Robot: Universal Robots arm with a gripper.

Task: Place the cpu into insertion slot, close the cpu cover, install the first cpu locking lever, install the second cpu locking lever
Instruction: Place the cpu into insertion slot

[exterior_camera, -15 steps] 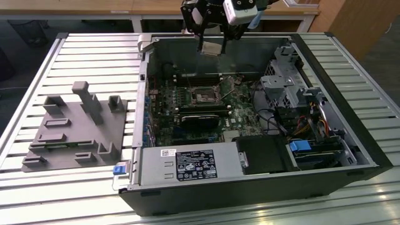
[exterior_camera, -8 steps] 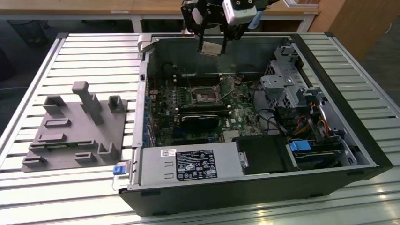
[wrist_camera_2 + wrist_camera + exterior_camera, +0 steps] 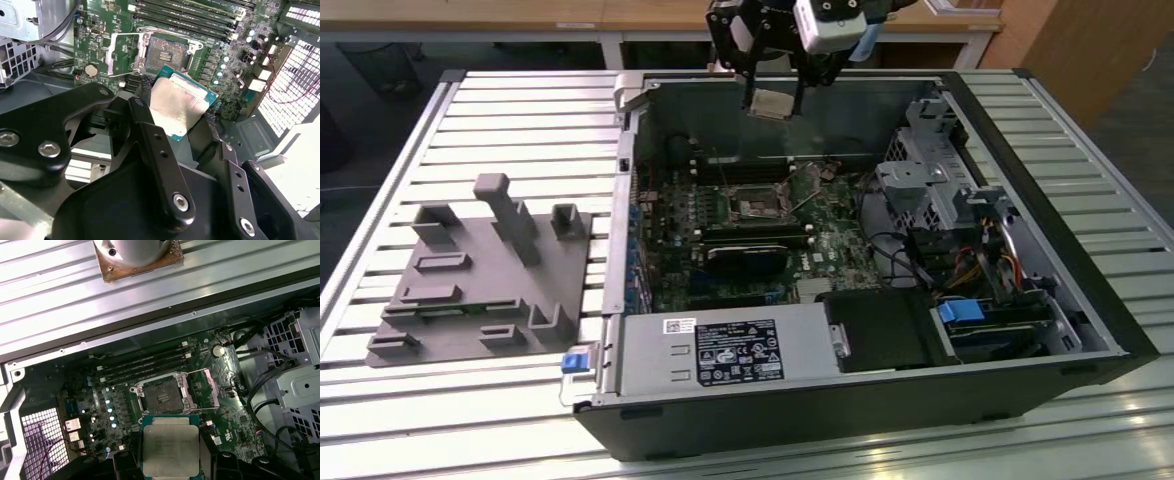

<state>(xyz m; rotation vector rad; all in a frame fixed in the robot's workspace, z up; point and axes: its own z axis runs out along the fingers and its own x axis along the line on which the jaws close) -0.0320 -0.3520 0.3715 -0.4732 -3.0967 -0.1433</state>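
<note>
Gripper pinching the cpu by two opposite edges, up in the air above the open computer case.

Black fingers press against the chip's sides, and its dull silvery top with a thin green rim faces both wrist views; in the exterior view the chip hangs over the far wall of the case, well apart from the insertion slot; that slot lies bare on the green circuit board, dark centre showing inside its metal rim; the cpu cover is swung open and sits just beside the slot; long black memory slots run alongside the slot's other side; a grey fixture rests on the slatted table at the exterior view's left of the case.
</note>
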